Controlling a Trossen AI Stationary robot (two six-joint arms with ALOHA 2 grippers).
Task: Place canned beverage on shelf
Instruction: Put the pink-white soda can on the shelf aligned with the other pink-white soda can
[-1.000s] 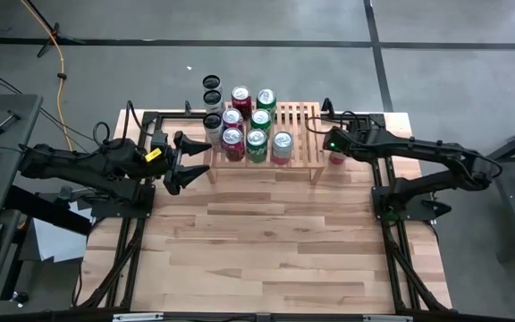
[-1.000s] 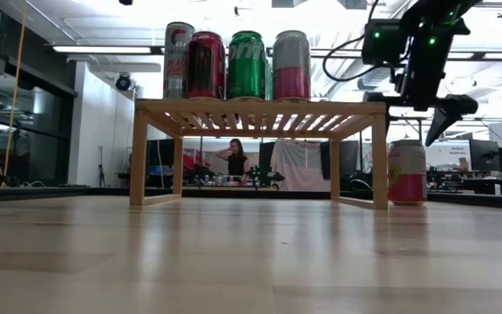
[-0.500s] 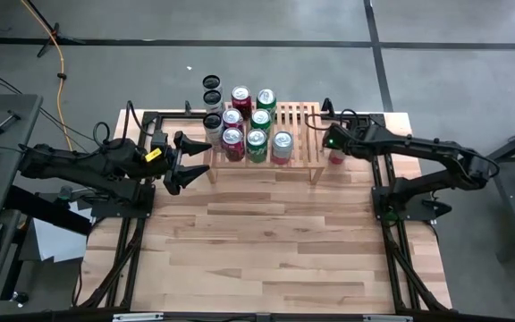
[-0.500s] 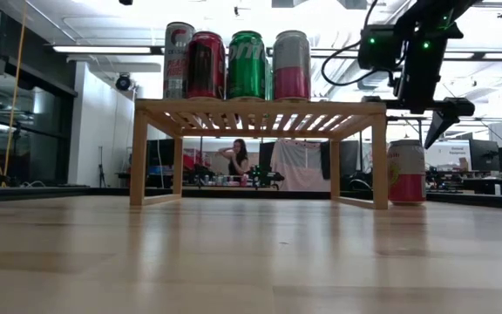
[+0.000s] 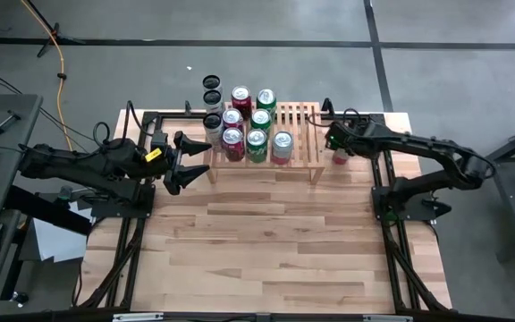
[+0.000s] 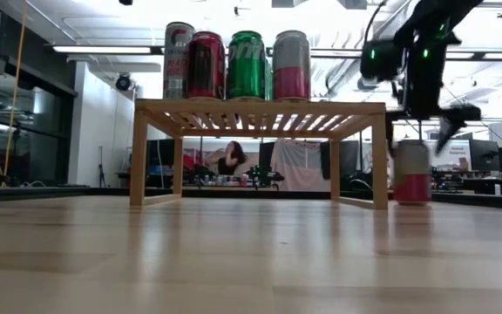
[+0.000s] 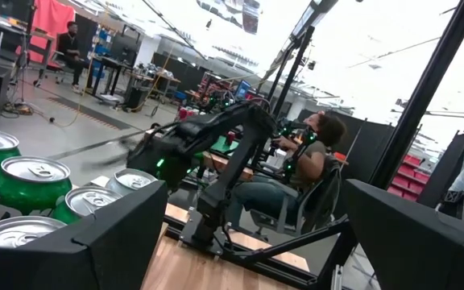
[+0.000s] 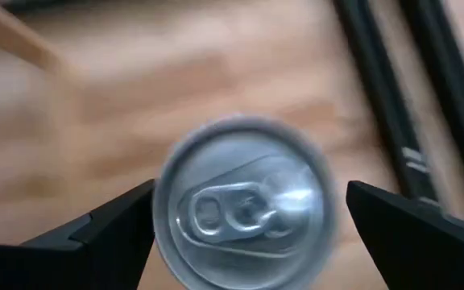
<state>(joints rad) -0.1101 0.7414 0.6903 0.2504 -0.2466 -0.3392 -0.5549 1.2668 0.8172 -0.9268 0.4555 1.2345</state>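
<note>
A pink-and-white canned beverage (image 6: 411,172) stands upright on the table just right of the shelf (image 5: 304,125), a low light-wood rack with a slatted top. Several cans (image 6: 234,65) stand on the shelf's left part. My right gripper (image 8: 248,213) hangs open over the lone can (image 8: 244,211), pointing steeply down, one finger on each side of the can's top without touching it. In the high view this gripper (image 5: 335,143) covers most of that can. My left gripper (image 5: 199,161) waits open, left of the shelf and above the table.
Three dark cans (image 5: 211,94) stand in a row at the shelf's far left corner. The right quarter of the shelf's slats is bare. The black table frame (image 5: 378,170) runs close beside the lone can. A person sits beyond the table (image 7: 296,173).
My right gripper has sunk toward the lone can's top and tipped further downward, staying open. The can has shifted slightly right; the shelf has kept its place.
</note>
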